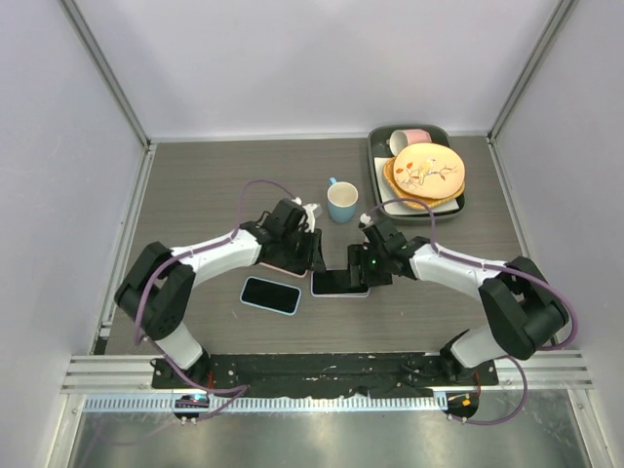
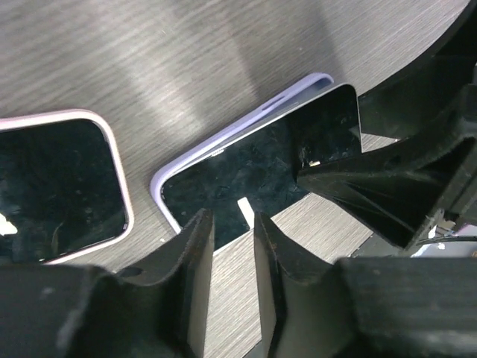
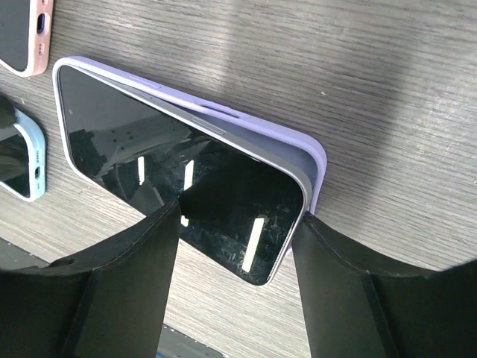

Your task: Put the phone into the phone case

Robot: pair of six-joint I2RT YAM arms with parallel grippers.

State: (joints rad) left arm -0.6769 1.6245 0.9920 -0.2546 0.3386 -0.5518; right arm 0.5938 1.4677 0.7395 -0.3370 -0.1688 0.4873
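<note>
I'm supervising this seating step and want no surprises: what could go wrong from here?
1. The phone sits tilted in the lavender case, one long edge raised above the wall; pressing one end may pop the other out.
2. The left hand hovers close to the pink-cased phone and could nudge it.

Bright, even light from above fills the top view, with soft shadows on the table (image 1: 195,185) under both arms. In the 2 wrist views the grained tabletop shows pale glare bands, and the phone (image 3: 186,171) screen mirrors white light bars. The near fingers (image 2: 197,246) are dark and blurred, and the corners darken.
</note>
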